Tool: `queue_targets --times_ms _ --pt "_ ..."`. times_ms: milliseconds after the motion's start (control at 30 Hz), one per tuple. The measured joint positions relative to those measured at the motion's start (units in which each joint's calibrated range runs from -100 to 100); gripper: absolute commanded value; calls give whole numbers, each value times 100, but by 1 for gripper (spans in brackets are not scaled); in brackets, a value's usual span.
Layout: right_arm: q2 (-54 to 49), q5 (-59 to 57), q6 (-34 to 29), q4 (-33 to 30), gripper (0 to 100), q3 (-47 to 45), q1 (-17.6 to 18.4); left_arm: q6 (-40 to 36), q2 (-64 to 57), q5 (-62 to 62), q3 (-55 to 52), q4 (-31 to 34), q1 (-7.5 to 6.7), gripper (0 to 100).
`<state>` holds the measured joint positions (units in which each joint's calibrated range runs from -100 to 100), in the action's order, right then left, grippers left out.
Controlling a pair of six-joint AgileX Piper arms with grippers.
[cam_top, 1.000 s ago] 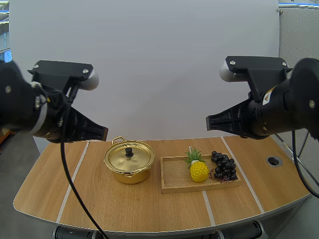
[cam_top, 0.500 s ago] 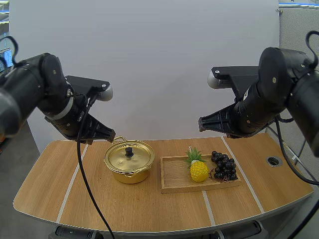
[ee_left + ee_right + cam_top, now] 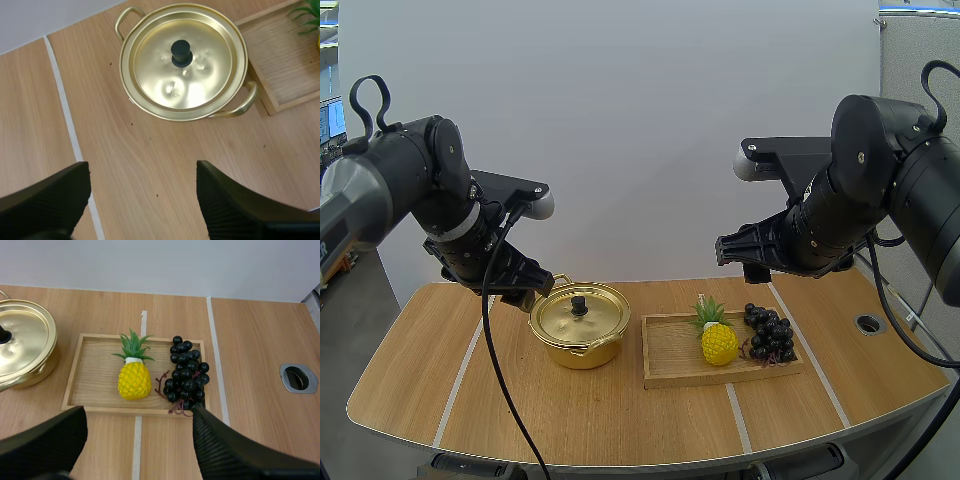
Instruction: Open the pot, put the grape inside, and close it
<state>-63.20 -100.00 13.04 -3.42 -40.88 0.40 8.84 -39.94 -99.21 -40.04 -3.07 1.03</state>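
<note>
**Claws Hang Open Over Covered Pot and Grapes**

Seen from its own wrist, the left claw (image 3: 142, 172) has its two black fingers wide apart, ribbed inner faces turned to each other. It holds nothing above the pale wood-grain surface (image 3: 150, 145). Beyond it sits the pot (image 3: 230, 97), round, brass-gold and shiny, with two loop handles. Its lid (image 3: 165, 80) is on, faintly dimpled and topped by a small black knob (image 3: 181, 52). The right claw (image 3: 139, 415) is likewise spread and empty, and a shallow rectangular wooden tray (image 3: 95, 375) lies beyond it. In the tray are a yellow, scaly pineapple (image 3: 134, 381) with green leaves and, just beside it, the bunch of grapes (image 3: 186, 374), dark, glossy and round. The high view gives the pot's curved side wall and both arms raised well above the surface. The right wrist view gives a metal-ringed hole (image 3: 298, 377) past the tray.
</note>
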Motion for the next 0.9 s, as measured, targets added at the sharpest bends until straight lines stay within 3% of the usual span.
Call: queue_targets --times_ms 600,700,733,767,900 --pt "0 0 0 0 100 0 0 595 115 -20 0 -444 0 100" --pt "0 0 0 0 100 0 0 1240 115 66 0 -789 0 100" --pt "0 0 0 3 100 0 0 1718 327 248 0 -1333 0 100" --pt "0 0 0 65 100 0 0 1979 584 421 21 -1395 0 100" --pt "0 0 0 101 100 0 0 2042 1032 470 308 -1414 0 100"
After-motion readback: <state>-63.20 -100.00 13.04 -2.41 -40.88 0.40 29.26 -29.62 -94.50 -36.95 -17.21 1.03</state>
